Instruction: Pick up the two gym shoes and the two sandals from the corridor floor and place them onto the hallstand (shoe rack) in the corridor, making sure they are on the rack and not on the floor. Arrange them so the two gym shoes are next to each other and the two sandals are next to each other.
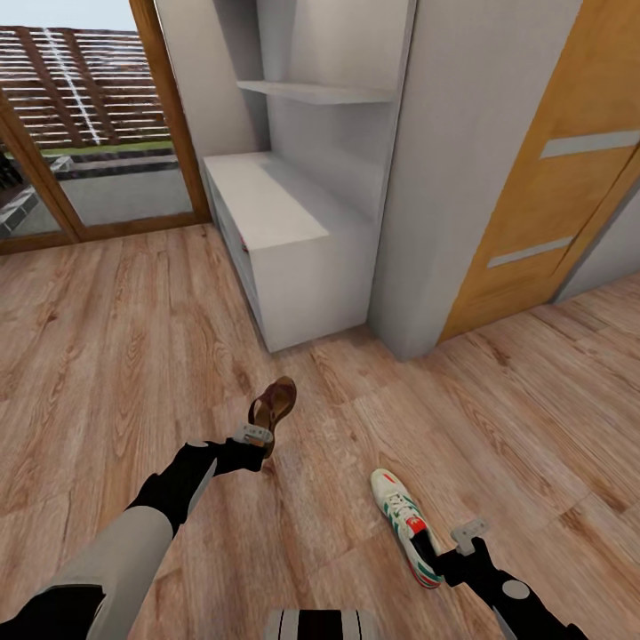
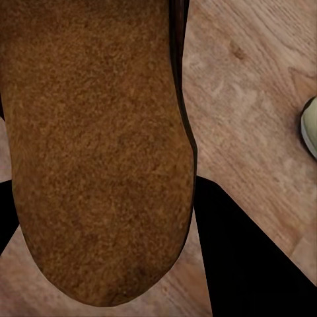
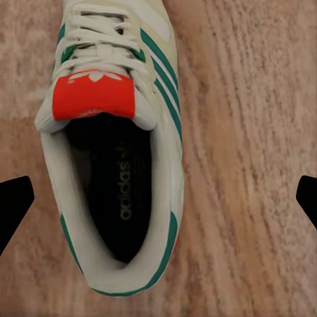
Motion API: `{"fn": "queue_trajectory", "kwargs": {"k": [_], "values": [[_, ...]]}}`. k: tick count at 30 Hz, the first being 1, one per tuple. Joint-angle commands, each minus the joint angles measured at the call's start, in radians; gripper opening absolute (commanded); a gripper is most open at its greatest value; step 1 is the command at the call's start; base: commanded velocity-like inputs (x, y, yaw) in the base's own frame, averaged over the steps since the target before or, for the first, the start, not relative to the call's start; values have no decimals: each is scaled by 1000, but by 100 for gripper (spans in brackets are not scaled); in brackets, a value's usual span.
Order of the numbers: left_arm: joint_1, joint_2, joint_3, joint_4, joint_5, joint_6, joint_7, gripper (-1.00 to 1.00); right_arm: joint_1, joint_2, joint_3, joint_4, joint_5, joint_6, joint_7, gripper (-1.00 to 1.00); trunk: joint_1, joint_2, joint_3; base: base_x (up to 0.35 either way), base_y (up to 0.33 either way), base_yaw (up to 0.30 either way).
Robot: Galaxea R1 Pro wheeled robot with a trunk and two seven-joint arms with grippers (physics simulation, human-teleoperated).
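L gripper has a brown sandal clamped at one end. The sandal sticks out past the fingertips toward 1 o'clock in head view, clear of the corridor floor, long axis running 7-to-1, sole down w/ the strap side facing up. In L wrist view the sandal's tan-brown face sits right up against the lens; the dark fingers flank it, so the grip is closed on it, tho exact pad contact can't be made out.

R gripper is low, right at the heel end of a gym shoe lying on the floor. The shoe is at approx 10 o'clock from the gripper, upright on its sole, long axis 11-to-5 in head view, toe toward 11, heel toward the gripper. In R wrist view the shoe lies btwn the two fingertips, spread wide w/ floor visible each side, not touching it: jaws open, holding nothing. Red tongue patch, green stripes, white laces show clearly.

Hallstand stands at 12 o'clock from the sandal, well apart, grey wall shelf above it. Wood door at 2 o'clock.
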Motion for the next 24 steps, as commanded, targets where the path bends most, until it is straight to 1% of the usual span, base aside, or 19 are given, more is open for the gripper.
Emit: {"fn": "queue_trajectory", "kwargs": {"k": [1,11,15,21,23,24], "values": [[0,-1,2,-2,-8,5,-5,-100,0,-1,2,0,5,-4,0,100,0,0,-1,0,0,3],[1,-2,2,-7,-7,5,-5,-100,0,-1,0,-1,5,-7,0,100,0,0,-1,0,0,0],[2,-2,3,-8,-6,5,-5,-100,0,-2,-1,-1,5,-8,-1,100,2,-1,-18,0,0,33],[2,-4,3,-10,-6,4,-5,-100,0,-2,-1,-1,5,-17,-2,100,4,-3,-48,0,0,135],[3,-5,3,-10,-6,4,-5,-100,0,-2,0,0,5,-27,-2,100,5,-3,-58,0,0,151],[2,-5,3,-10,-6,4,-5,-100,0,-2,1,1,6,-41,-2,100,5,-3,-59,0,0,141]]}}
